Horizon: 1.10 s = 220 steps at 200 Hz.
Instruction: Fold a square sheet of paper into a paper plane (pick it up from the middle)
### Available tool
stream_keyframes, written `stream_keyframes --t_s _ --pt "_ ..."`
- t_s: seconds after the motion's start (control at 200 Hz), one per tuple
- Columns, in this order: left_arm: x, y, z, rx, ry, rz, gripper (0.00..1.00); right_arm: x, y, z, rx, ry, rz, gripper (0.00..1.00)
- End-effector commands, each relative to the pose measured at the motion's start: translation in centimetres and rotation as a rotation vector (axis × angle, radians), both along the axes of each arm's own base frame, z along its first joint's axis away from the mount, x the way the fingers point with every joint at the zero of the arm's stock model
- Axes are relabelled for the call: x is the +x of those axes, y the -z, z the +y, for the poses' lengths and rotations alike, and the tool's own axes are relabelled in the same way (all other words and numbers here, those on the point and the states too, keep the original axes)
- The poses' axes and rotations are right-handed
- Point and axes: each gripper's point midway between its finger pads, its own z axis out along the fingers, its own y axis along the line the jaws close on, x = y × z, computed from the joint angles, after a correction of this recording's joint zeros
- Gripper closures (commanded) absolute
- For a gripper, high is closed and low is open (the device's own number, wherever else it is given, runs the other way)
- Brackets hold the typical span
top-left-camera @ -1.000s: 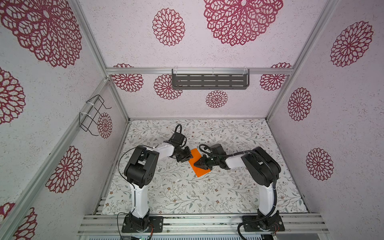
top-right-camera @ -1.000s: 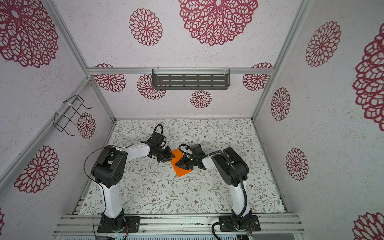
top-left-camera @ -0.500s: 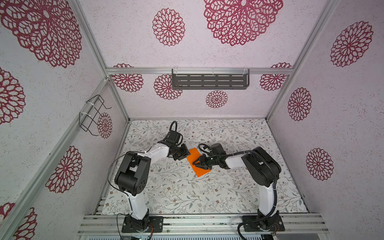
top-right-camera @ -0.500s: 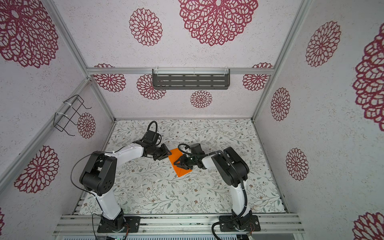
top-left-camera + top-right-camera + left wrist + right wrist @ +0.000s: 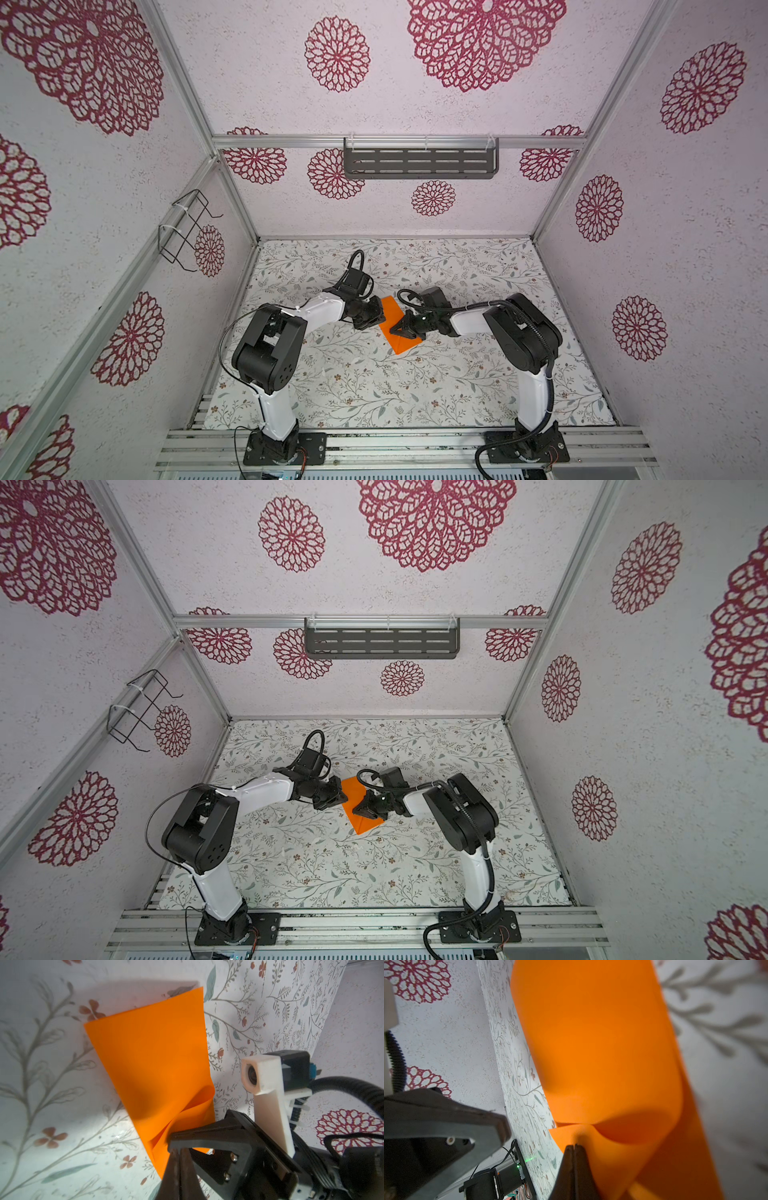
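The square sheet of paper [image 5: 391, 309] lies mid-surface [image 5: 374, 386], apparently folded once and buckled. It is pinched from 3 o'clock by the right gripper [image 5: 394, 331], whose jaws are closed. The left gripper [image 5: 380, 322] has closed jaws at the 9 o'clock edge; its hold cannot be told. Most folds are judged undone.

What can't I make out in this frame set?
- Whether the left hand holds the sheet: in the left wrist view the right hand overlaps its tips.
- The sheet's middle and any creases there: in both top views the right hand covers it, and the sheet is small.
- The sheet's full outline: cut off by the right wrist view's edges; the left hand there is blurred.
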Motion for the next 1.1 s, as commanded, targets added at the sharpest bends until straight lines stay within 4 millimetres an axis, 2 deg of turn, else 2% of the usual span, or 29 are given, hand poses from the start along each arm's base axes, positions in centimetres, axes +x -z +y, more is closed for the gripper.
stream_keyframes --t_s 0.0,0.245,0.42,0.64,0.66,0.72,0.956,1.096 --pt "-0.3 0.6 -0.8 0.0 0.033 0.012 0.99 -0.5 1.9 -1.4 -0.099 0.025 0.031 1.0" --pt "-1.2 2.2 -1.3 0.031 0.071 0.053 1.0 -0.5 2.1 -1.5 -0.1 0.028 0.034 1.0" --pt "-0.9 2.7 -1.6 0.049 0.087 0.057 1.0 -0.5 2.0 -1.5 -0.099 0.031 0.034 1.0" --pt "-1.6 3.5 -1.1 0.086 0.102 0.077 1.0 -0.3 1.6 -1.5 -0.092 0.034 0.02 1.0" --pt "-2.1 5.0 -0.8 0.108 0.104 0.113 1.0 -0.2 1.4 -1.5 -0.089 0.033 0.017 1.0" --pt "-2.5 5.5 -0.4 0.13 0.111 0.128 1.0 -0.1 1.3 -1.5 -0.086 0.034 0.015 1.0" --pt "-2.8 6.1 0.3 0.175 0.119 0.135 1.0 -0.1 0.7 -1.3 -0.065 0.026 0.002 1.0" --pt "-3.0 6.5 0.8 0.206 0.123 0.14 1.0 -0.3 -0.4 -1.2 -0.043 0.005 -0.033 1.0"
